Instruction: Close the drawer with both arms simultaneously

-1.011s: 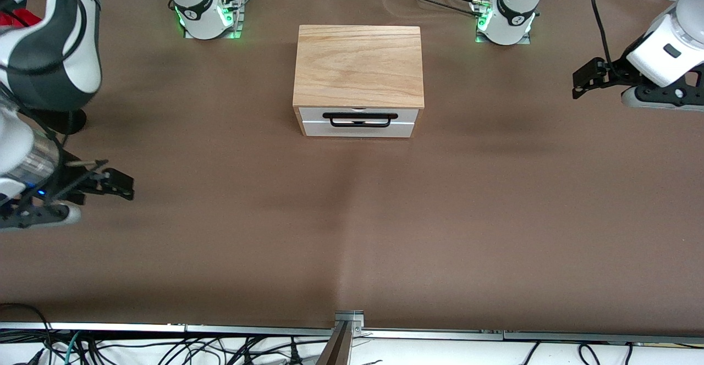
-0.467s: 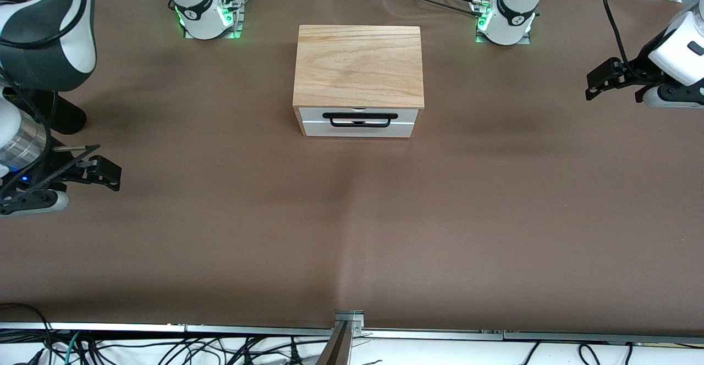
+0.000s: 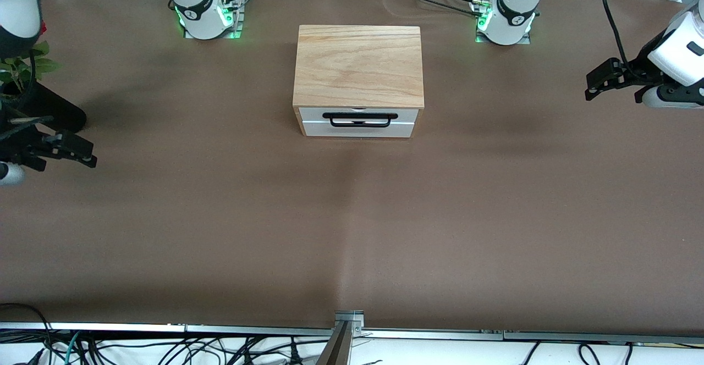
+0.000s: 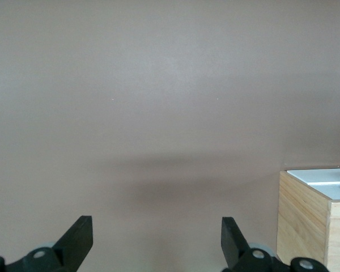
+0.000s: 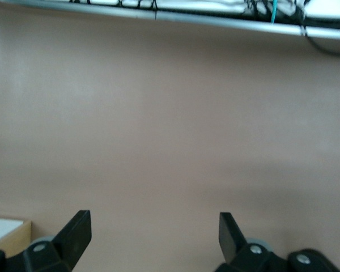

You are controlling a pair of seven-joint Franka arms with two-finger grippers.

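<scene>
Front view: drawer point(image 3: 357, 122) sits flush in the oak box point(image 3: 358, 66) at mid-worktop, evidently closed. Since a second ago the right end effector point(image 3: 77, 153) has drawn back toward its arm's end of the brown worktop point(image 3: 352, 233); the left end effector point(image 3: 605, 76) has barely moved. Task judged complete. A potted plant point(image 3: 22, 68) shows at the edge.

Left wrist view: fingers point(image 4: 79, 238) spread wide, empty; box corner visible.

Right wrist view: fingers point(image 5: 76, 229) wide apart, empty; cables along the worktop's rim.

White arm shells, black joint bands. Green LEDs and red buttons at both bases. Black cable trailing off the left arm. Left pincer point(image 3: 599, 78) and right pincer point(image 3: 74, 150): matte black, wedge-shaped fingers point(image 4: 78, 241).
</scene>
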